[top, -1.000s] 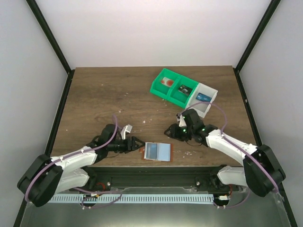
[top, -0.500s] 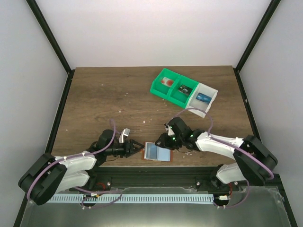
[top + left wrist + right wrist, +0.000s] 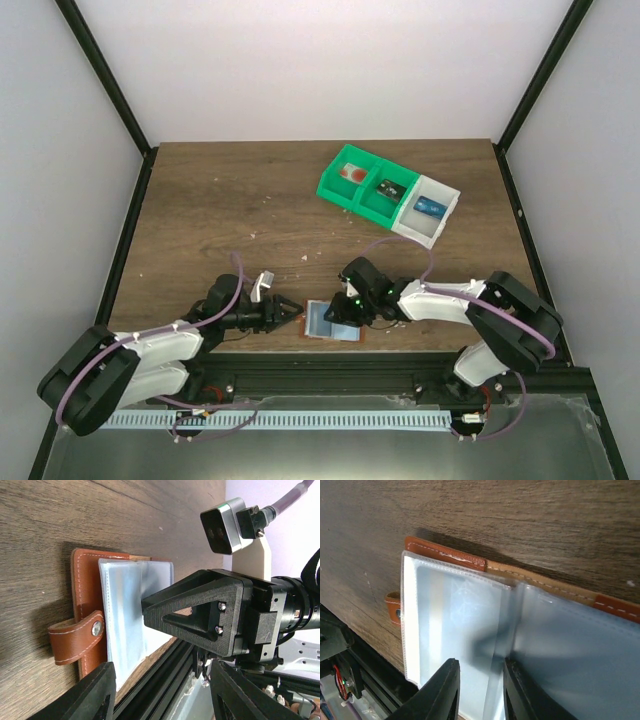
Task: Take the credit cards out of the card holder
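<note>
An open brown card holder (image 3: 331, 321) with clear sleeves lies flat at the near edge of a wooden tabletop (image 3: 250, 210). The left hand (image 3: 295, 311) is open, just beside its strap. The right hand (image 3: 337, 311) is over the sleeves, fingers slightly apart.
</note>
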{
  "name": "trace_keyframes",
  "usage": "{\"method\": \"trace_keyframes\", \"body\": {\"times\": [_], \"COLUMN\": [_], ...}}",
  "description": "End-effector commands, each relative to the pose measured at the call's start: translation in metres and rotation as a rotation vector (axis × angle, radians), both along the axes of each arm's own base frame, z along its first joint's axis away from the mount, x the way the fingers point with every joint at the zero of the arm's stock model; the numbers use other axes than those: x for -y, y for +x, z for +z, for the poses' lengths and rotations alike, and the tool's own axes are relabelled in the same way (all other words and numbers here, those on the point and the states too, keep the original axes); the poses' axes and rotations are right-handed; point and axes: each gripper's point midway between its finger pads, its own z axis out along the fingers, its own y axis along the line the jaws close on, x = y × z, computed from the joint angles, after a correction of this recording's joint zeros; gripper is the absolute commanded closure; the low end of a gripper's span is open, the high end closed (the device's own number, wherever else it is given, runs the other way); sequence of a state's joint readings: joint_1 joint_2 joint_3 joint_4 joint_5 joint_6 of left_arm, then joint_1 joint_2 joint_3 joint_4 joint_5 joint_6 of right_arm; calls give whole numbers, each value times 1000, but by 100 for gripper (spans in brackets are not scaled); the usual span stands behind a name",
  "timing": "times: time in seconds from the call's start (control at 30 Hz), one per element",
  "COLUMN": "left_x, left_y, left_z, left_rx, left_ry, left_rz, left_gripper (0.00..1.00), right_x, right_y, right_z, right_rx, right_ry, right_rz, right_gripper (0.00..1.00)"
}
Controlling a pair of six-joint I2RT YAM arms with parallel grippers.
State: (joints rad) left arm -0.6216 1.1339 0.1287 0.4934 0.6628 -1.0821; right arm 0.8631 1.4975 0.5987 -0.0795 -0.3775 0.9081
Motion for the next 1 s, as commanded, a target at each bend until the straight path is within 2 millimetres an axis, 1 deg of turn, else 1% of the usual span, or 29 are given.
{"method": "trace_keyframes", "body": {"times": [0.0,0.2,0.4,0.6,0.8,0.97], "left_x": [2,11,26,34,35,32], "left_y": [3,6,4,4,4,4], "left_z": [5,15,25,19,3,-12], "left_rx": [21,-1,19,3,-18,-28], "left_ry": [-7,-56,-91,-88,-48,-3], "left_rz": [4,8,-27,-37,-42,-36], "left_gripper": [46,43,38,37,36,36], "right_x": [5,7,9,9,10,10], "right_y": [5,8,6,4,3,1], "right_z": [-2,-6,-10,-11,-13,-14], "right_rx": [48,63,70,68,62,55], "right_ry": [-52,-59,-52,-42,-39,-33], "right_rz": [-3,-8,-11,-11,-12,-16], "right_gripper": [75,91,98,99,99,100]}}
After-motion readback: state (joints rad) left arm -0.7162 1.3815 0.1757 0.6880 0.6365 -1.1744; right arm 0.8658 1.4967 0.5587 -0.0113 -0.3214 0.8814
